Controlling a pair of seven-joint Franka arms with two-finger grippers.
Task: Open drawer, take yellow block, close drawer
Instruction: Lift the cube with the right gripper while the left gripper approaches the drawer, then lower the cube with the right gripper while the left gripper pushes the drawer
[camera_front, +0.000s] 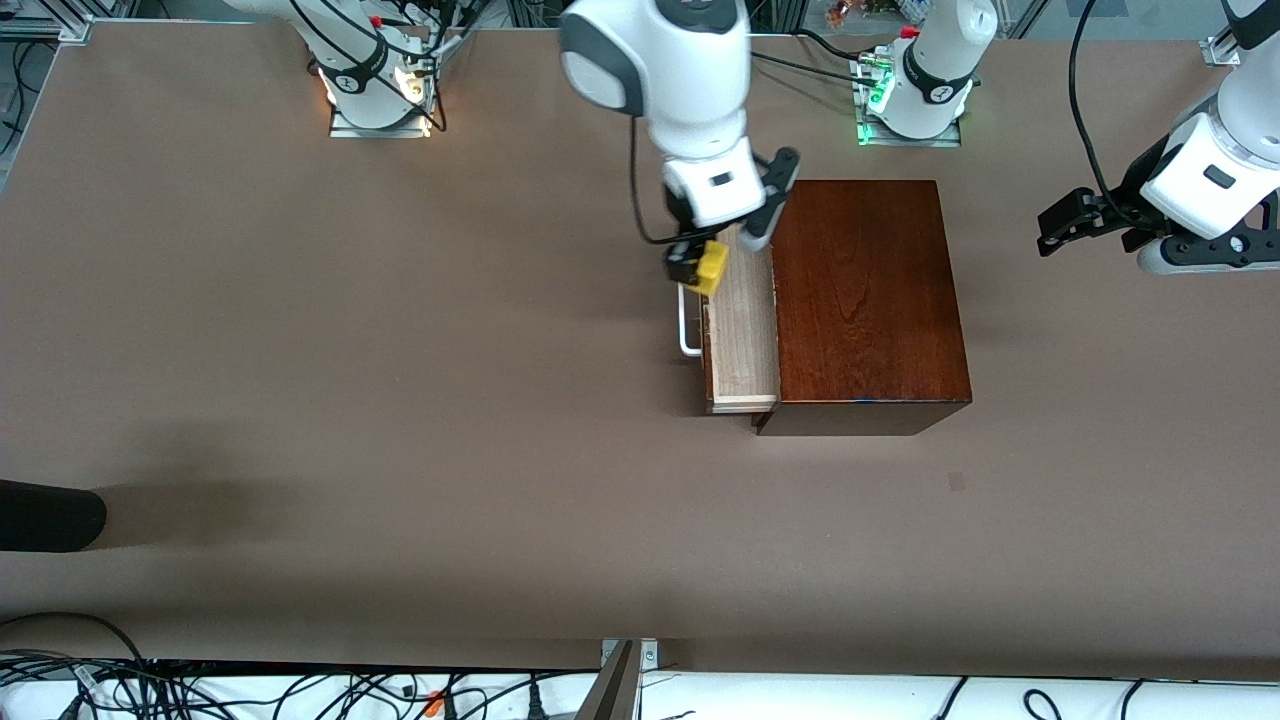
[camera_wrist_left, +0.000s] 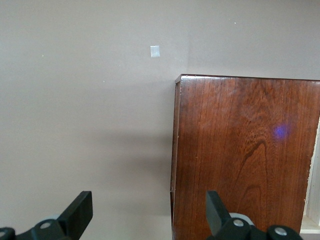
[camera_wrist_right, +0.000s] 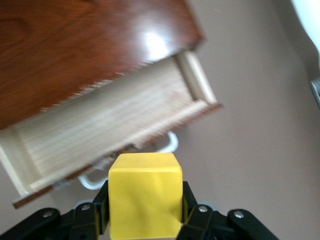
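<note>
The mahogany box (camera_front: 865, 300) stands mid-table, with its drawer (camera_front: 745, 330) pulled out toward the right arm's end and the pale tray empty. The white handle (camera_front: 686, 325) is on the drawer front. My right gripper (camera_front: 700, 262) is shut on the yellow block (camera_front: 712, 266) and holds it over the drawer's front edge. The right wrist view shows the block (camera_wrist_right: 145, 195) between the fingers (camera_wrist_right: 187, 200), above the open drawer (camera_wrist_right: 100, 130) and handle (camera_wrist_right: 167, 145). My left gripper (camera_front: 1060, 225) is open and empty, hanging in the air off the box's left-arm end. Its wrist view (camera_wrist_left: 148, 212) shows the box (camera_wrist_left: 245, 150).
A small pale square mark (camera_front: 957, 481) lies on the table nearer the front camera than the box, also in the left wrist view (camera_wrist_left: 155, 51). A black object (camera_front: 45, 515) juts in at the right arm's end of the table.
</note>
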